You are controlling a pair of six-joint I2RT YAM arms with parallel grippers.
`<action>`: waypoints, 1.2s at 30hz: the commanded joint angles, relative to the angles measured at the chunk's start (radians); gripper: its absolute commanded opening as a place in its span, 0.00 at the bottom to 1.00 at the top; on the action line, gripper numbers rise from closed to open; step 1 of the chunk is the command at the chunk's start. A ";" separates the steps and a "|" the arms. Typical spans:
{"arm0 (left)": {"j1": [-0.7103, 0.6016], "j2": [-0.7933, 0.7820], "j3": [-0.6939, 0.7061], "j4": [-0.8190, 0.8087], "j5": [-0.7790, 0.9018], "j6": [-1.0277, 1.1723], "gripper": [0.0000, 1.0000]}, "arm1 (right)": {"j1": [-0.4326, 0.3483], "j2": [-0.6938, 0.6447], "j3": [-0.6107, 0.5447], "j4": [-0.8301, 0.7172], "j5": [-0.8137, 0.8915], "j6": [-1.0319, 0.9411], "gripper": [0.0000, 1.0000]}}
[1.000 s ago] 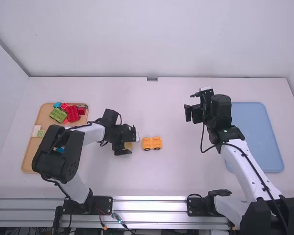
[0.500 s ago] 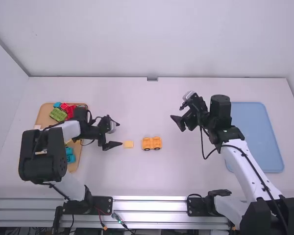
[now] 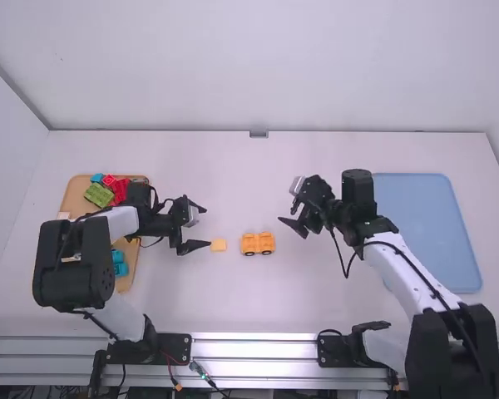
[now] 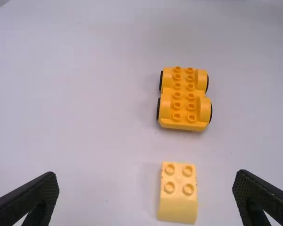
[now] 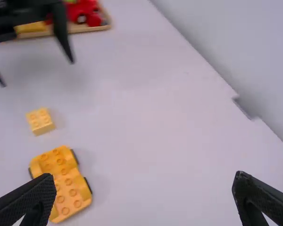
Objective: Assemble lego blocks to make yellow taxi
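On the white table (image 3: 316,307): one small yellow block (image 4: 178,207), studs up, just beside the wheeled base (image 4: 184,106), not touching. My left gripper (image 3: 206,227): spread, empty. My right gripper (image 5: 145,175): likewise spread, empty. Handling, as I judge it: block light, rigid, hardly fragile, smooth enough to slip; grip its flat opposite sides, clear of studs and curved face. Base: stiff, apt to roll; steady the body amidships.

Smooth plastic wheeled base (image 4: 184,100), yellow block (image 4: 178,200); matt table (image 3: 258,183); shiny metal rail (image 3: 258,349); wood-like tray (image 3: 73,196)
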 commanded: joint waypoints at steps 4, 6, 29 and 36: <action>-0.006 -0.018 -0.067 0.125 0.009 -0.050 0.99 | 0.044 0.213 -0.042 0.058 -0.266 -0.262 0.99; -0.007 -0.015 -0.093 0.192 0.010 -0.103 0.99 | 0.049 0.307 -0.019 0.066 -0.316 -0.287 0.99; -0.119 0.168 -0.147 0.379 -0.073 -0.132 0.93 | 0.077 0.647 0.027 0.223 -0.340 -0.264 0.99; -0.117 0.232 -0.145 0.431 -0.071 -0.132 0.68 | 0.064 0.646 0.027 0.220 -0.349 -0.254 0.99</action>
